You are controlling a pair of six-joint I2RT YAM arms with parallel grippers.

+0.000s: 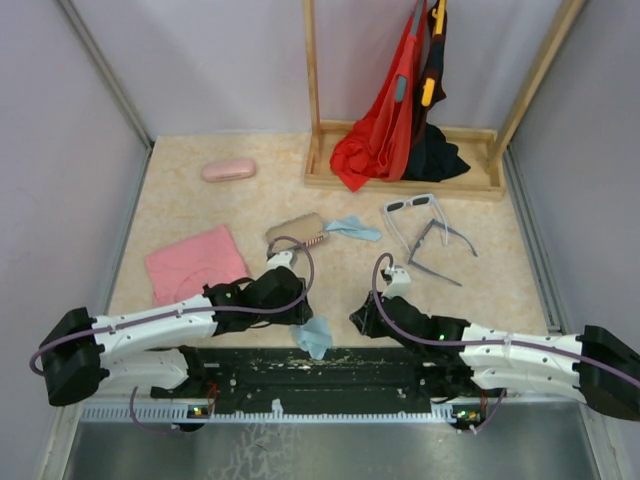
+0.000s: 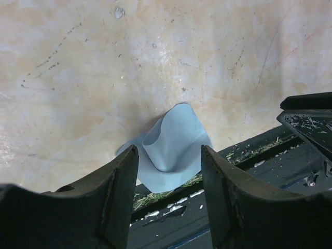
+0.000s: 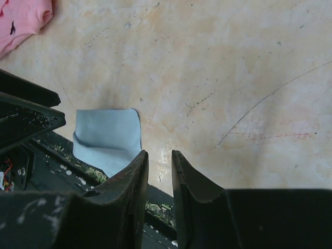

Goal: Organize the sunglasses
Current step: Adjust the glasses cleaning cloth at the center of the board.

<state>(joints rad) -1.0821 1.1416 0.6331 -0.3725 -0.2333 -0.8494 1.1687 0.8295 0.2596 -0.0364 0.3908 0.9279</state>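
From above, the white sunglasses (image 1: 411, 204) lie on the tabletop (image 1: 200, 205) between 2 and 3 o'clock from its middle. The grey-framed sunglasses (image 1: 440, 252) sit just beside them at 5 o'clock, temples unfolded; whether the 2 pairs touch cannot be told. A printed case (image 1: 296, 231) lies near the middle, its print too small to read. A pink case (image 1: 228, 171) is at 11 o'clock and a pink cloth (image 1: 195, 263) at 9 o'clock. The left gripper (image 1: 300, 315) and right gripper (image 1: 358, 315) flank a blue cloth (image 1: 314, 337) at 6 o'clock.

In the left wrist view, the left gripper (image 2: 168, 150) stands well apart over the blue cloth (image 2: 174, 145), gripping nothing.

In the right wrist view, the right gripper (image 3: 157, 153) shows only a narrow slit and holds nothing. The blue cloth (image 3: 109, 132) lies at its 9 o'clock and the pink cloth (image 3: 21, 21) at 10 o'clock.
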